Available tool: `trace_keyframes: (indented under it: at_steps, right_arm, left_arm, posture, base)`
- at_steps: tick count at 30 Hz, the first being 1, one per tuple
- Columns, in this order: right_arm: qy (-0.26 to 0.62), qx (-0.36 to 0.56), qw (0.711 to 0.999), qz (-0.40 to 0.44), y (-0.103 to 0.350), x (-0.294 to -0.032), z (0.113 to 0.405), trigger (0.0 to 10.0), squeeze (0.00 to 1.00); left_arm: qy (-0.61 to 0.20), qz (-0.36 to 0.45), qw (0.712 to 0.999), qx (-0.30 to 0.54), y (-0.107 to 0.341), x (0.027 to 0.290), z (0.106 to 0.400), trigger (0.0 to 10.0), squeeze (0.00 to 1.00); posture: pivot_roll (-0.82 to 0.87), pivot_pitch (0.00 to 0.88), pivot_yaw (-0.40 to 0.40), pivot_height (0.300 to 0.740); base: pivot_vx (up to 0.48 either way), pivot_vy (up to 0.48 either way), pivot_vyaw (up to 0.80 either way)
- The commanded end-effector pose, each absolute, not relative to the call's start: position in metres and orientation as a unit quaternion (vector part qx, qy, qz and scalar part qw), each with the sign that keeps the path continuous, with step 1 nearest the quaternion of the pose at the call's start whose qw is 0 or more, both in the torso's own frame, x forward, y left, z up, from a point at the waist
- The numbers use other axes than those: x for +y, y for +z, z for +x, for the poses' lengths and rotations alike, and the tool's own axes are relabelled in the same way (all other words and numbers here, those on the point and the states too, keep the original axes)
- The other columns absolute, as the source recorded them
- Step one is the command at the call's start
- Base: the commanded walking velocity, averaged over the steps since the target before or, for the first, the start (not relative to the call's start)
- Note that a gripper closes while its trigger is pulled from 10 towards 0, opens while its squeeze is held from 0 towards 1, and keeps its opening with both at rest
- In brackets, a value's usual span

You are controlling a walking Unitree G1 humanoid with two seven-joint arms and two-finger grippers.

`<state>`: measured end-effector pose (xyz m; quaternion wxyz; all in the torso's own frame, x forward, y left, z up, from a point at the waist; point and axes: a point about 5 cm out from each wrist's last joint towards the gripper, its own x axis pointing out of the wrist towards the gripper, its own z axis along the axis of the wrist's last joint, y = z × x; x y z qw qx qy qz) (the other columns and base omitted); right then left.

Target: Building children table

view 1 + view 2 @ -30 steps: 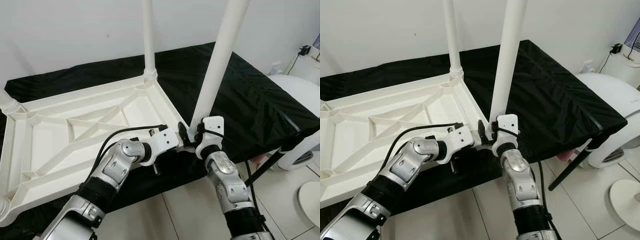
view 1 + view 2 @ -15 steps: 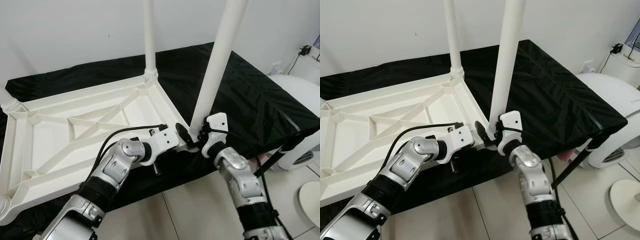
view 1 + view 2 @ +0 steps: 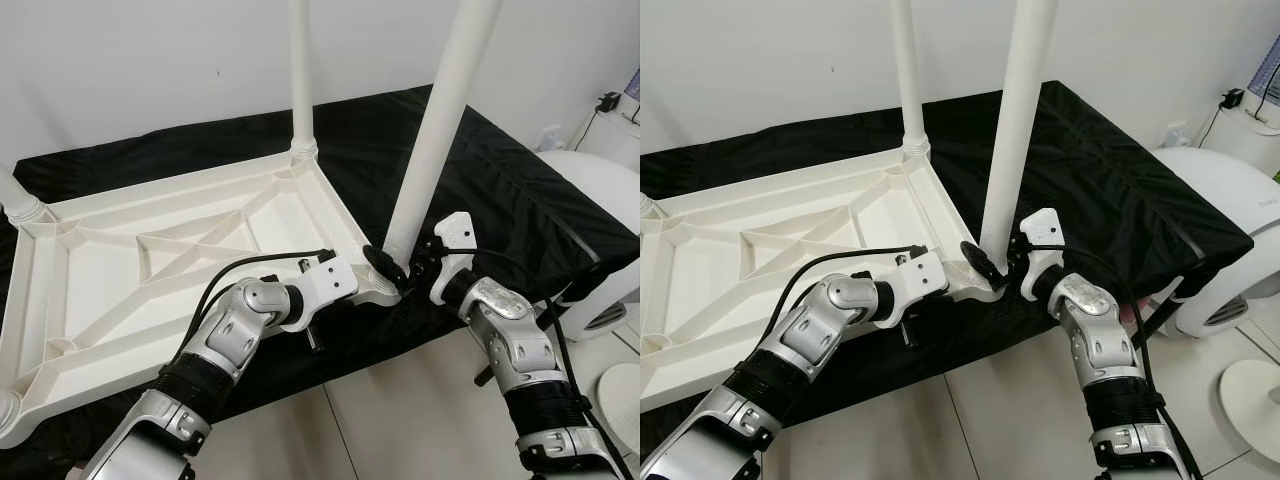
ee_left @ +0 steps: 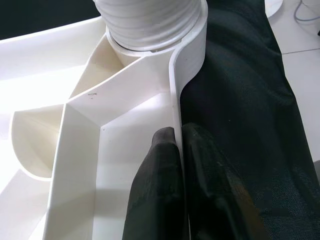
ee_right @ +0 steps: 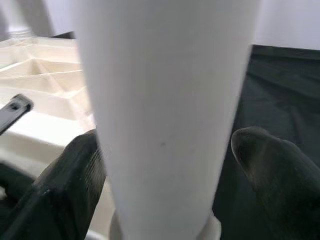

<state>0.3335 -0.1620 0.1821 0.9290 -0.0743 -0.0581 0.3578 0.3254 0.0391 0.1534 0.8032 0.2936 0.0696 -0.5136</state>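
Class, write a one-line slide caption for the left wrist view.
Left claw pinching the upturned table's rim just below a screwed-in leg.

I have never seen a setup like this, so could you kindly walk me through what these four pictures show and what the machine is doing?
This is a humanoid robot with two silver arms, each ending in two black fingers. The two wide pictures come from cameras in its head, looking down; the two close-ups come from cameras on its wrists. On a black cloth lies a white children's table top, upside down, with white legs standing up from its corners. The left gripper pinches the table's side rim, one finger on each side, holding it steady. The right gripper has its fingers around the base of the nearest leg, with a gap showing on one side, seemingly turning it into its corner socket.
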Motion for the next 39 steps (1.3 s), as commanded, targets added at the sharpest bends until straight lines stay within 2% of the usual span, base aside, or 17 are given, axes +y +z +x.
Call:
trace_keyframes:
  at_steps: [1, 4, 21, 22, 24, 25, 28, 29, 30, 31, 39]
  right_arm:
    - [0.377, -0.059, 0.921, -0.079, 0.183, -0.16, 0.334, 10.0, 0.0]
    - [0.415, -0.048, 0.904, -0.091, 0.183, -0.161, 0.337, 10.0, 0.0]
    - [0.473, -0.026, 0.874, -0.113, 0.182, -0.164, 0.347, 10.0, 0.0]
    - [0.475, -0.025, 0.873, -0.112, 0.182, -0.166, 0.348, 5.8, 0.0]
    - [0.477, -0.024, 0.872, -0.111, 0.182, -0.167, 0.348, 5.8, 0.0]
    - [0.479, -0.022, 0.871, -0.108, 0.183, -0.168, 0.348, 4.2, 0.0]
    - [0.481, -0.021, 0.869, -0.108, 0.183, -0.171, 0.348, 3.8, 0.0]
    - [0.483, -0.021, 0.869, -0.108, 0.184, -0.172, 0.349, 2.9, 0.0]
    - [0.483, -0.021, 0.869, -0.108, 0.184, -0.172, 0.349, 2.9, 0.0]
    - [0.486, -0.023, 0.868, -0.104, 0.185, -0.173, 0.348, 0.0, 0.0]
    - [0.485, -0.023, 0.869, -0.099, 0.184, -0.173, 0.348, 0.0, 0.0]
  left_arm:
    - [-0.518, 0.288, 0.803, 0.064, 0.149, 0.038, 0.324, 10.0, 0.0]
    - [-0.52, 0.288, 0.802, 0.063, 0.149, 0.038, 0.323, 10.0, 0.0]
    - [-0.52, 0.289, 0.802, 0.063, 0.149, 0.038, 0.323, 10.0, 0.0]
    - [-0.52, 0.289, 0.802, 0.063, 0.149, 0.038, 0.323, 10.0, 0.0]
    - [-0.52, 0.289, 0.802, 0.063, 0.149, 0.038, 0.323, 10.0, 0.0]
    - [-0.52, 0.289, 0.802, 0.063, 0.149, 0.038, 0.323, 10.0, 0.0]
    - [-0.52, 0.289, 0.802, 0.064, 0.149, 0.039, 0.323, 10.0, 0.0]
    - [-0.52, 0.289, 0.801, 0.064, 0.149, 0.039, 0.323, 10.0, 0.0]
    - [-0.52, 0.289, 0.801, 0.064, 0.149, 0.039, 0.323, 10.0, 0.0]
    - [-0.52, 0.289, 0.801, 0.064, 0.15, 0.039, 0.323, 10.0, 0.0]
    - [-0.521, 0.288, 0.801, 0.063, 0.15, 0.038, 0.324, 10.0, 0.0]
  posture:
    - [-0.1, 0.093, 0.046, 0.74]
    - [-0.1, 0.091, 0.044, 0.74]
    - [-0.09, 0.086, 0.046, 0.74]
    - [-0.09, 0.086, 0.046, 0.74]
    - [-0.09, 0.086, 0.046, 0.74]
    - [-0.09, 0.086, 0.046, 0.74]
    - [-0.09, 0.094, 0.049, 0.74]
    - [-0.1, 0.096, 0.05, 0.74]
    - [-0.1, 0.096, 0.05, 0.74]
    - [-0.1, 0.098, 0.052, 0.74]
    - [-0.1, 0.099, 0.053, 0.74]
  base:
    - [0.0, 0.0, 0.0]
    - [0.0, 0.0, 0.0]
    - [0.0, 0.0, 0.0]
    - [0.0, 0.0, 0.0]
    - [0.0, 0.0, 0.0]
    - [0.0, 0.0, 0.0]
    - [0.0, 0.0, 0.0]
    - [0.0, 0.0, 0.0]
    - [0.0, 0.0, 0.0]
    - [0.0, 0.0, 0.0]
    - [0.0, 0.0, 0.0]
